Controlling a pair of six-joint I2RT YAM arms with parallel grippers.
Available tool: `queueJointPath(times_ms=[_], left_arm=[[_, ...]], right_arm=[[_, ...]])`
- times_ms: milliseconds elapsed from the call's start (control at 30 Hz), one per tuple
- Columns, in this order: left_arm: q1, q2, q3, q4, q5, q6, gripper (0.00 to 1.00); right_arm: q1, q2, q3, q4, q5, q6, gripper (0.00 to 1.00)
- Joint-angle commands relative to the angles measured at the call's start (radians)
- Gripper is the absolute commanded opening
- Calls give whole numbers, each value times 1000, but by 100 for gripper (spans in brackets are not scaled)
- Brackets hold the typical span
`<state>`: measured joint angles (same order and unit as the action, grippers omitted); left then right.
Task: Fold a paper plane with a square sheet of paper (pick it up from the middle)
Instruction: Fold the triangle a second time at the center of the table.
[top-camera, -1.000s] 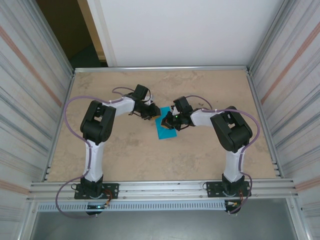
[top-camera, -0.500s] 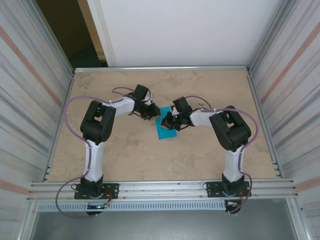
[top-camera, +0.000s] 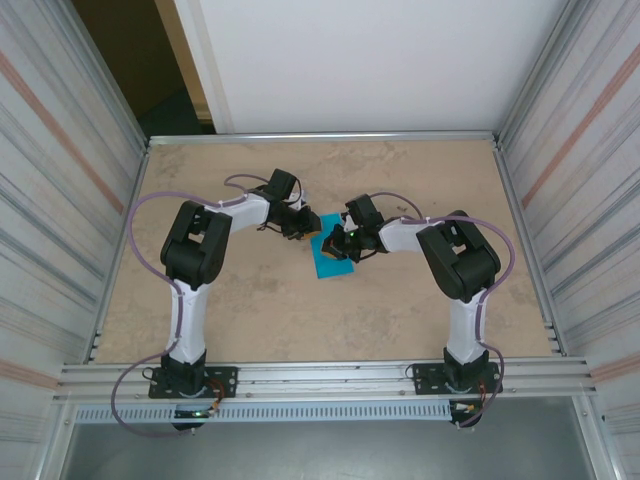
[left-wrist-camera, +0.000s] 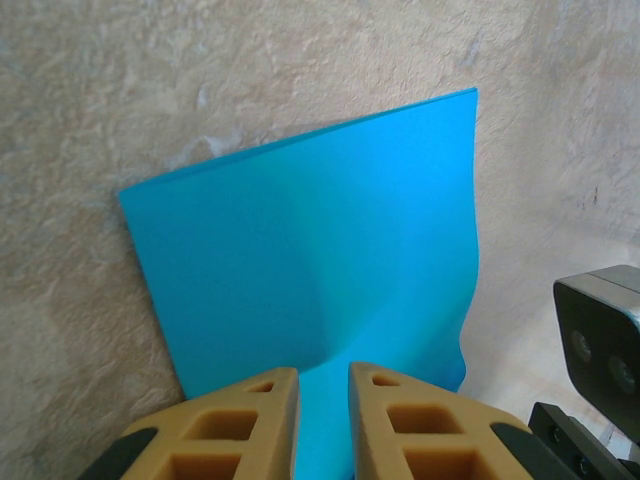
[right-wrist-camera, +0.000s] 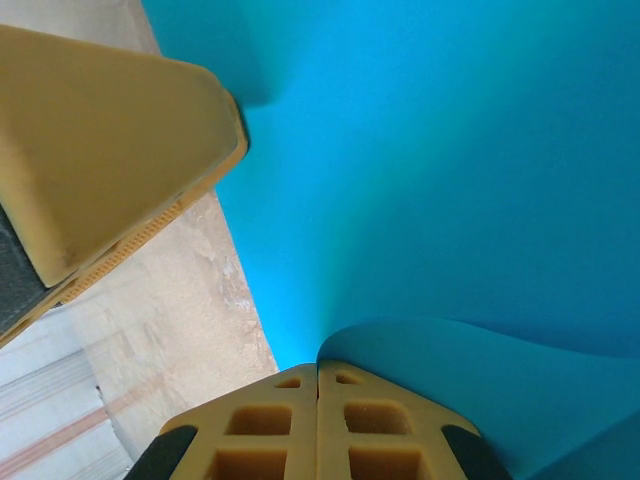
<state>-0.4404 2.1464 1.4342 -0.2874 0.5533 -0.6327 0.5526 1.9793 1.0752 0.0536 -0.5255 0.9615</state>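
Note:
The square sheet of paper (top-camera: 330, 260), plain teal-blue, lies mid-table between the two arms. In the left wrist view the sheet (left-wrist-camera: 310, 230) is mostly flat, with a soft ridge running toward my left gripper (left-wrist-camera: 323, 368). That gripper's jaws stand a narrow gap apart over the sheet's near edge. My right gripper (right-wrist-camera: 318, 365) is shut near the same edge, and a flap of the sheet (right-wrist-camera: 430, 170) curls up from its tips. In the top view the left gripper (top-camera: 308, 232) and right gripper (top-camera: 336, 246) nearly meet over the paper.
The tan table (top-camera: 260, 310) has metal rails and corrugated walls (top-camera: 60, 200) on both sides. A finger of the left gripper (right-wrist-camera: 110, 150) hangs close in the right wrist view. The right arm's camera housing (left-wrist-camera: 600, 330) sits near the paper's corner.
The right gripper has stayed in place over the paper. The left arm and the sheet look unmoved.

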Motion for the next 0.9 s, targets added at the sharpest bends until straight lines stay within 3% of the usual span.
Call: queueJointPath(times_ms=[0, 867], left_arm=[[-9, 38, -24, -46, -16, -2, 21], [-7, 33, -28, -45, -15, -2, 21]], right_arm=[[10, 22, 30, 11, -11, 17, 0], [10, 34, 34, -5, -15, 13, 0]])
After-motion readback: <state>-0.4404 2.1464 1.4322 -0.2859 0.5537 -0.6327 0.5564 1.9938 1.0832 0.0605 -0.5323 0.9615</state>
